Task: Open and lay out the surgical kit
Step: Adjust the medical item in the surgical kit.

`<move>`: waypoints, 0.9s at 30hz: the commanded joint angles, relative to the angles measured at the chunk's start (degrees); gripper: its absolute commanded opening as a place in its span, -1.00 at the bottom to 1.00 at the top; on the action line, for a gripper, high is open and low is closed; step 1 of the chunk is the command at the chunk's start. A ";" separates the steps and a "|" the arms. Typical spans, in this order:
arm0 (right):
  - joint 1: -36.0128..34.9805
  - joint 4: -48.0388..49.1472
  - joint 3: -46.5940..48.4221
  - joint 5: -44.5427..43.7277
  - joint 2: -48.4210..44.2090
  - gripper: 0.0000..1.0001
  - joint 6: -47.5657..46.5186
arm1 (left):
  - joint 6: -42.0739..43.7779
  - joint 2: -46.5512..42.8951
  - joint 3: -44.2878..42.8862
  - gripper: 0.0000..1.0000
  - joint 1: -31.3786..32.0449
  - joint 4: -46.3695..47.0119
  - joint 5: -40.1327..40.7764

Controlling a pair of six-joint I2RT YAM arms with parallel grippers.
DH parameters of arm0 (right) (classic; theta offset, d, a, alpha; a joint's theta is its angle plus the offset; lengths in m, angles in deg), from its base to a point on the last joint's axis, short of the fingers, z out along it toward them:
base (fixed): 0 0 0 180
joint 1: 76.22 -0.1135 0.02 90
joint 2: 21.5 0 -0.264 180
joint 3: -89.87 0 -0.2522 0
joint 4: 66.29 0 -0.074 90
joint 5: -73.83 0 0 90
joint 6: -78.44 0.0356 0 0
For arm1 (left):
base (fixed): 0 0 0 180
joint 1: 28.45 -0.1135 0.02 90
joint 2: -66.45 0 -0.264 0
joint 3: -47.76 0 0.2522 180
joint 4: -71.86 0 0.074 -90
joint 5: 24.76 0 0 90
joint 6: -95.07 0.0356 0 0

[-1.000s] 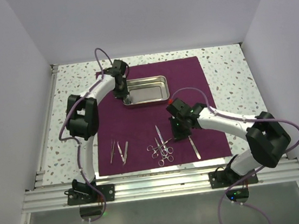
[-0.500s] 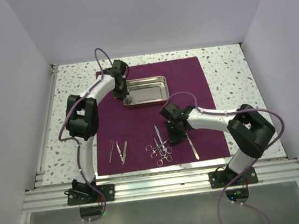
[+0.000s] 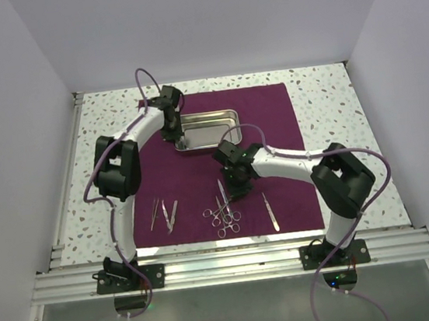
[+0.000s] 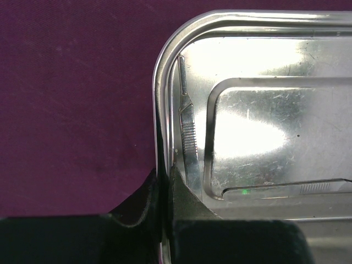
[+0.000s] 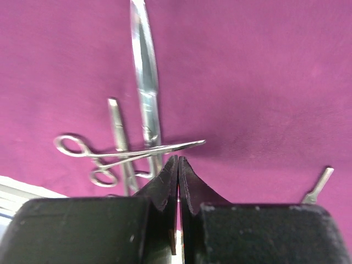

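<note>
Gripping tray (image 4: 158,82) rim: left claw (image 4: 164,184) | right claw (image 5: 178,168) closed, tips just beside forceps (image 5: 144,153) on cloth (image 5: 264,82)

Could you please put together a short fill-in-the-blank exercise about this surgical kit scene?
1. The left hand pinches the steel tray by its ____.
2. Above the purple cloth, the right hand has its fingers ____.
3. Two slim silvery instruments lie ____ the tray.
Missing words: rim; shut; inside.
</note>
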 commanded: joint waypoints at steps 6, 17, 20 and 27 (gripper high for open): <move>-0.24 -9.31 7.32 -5.32 -2.02 -1.00 -3.94 | 2.09 -3.36 0.41 -1.00 -0.81 -1.42 0.77; -0.33 -8.79 3.46 -4.27 -4.31 -1.00 -3.06 | 1.74 -3.45 1.03 -1.00 -0.81 -1.07 0.33; -0.42 -8.00 2.66 -4.36 -3.17 -1.00 -2.98 | 1.56 -3.36 1.29 -1.00 -0.81 -0.72 -0.02; -0.59 -5.45 3.27 -4.09 0.61 -1.00 -2.10 | 1.82 -3.19 1.03 -1.00 -0.81 -0.45 0.07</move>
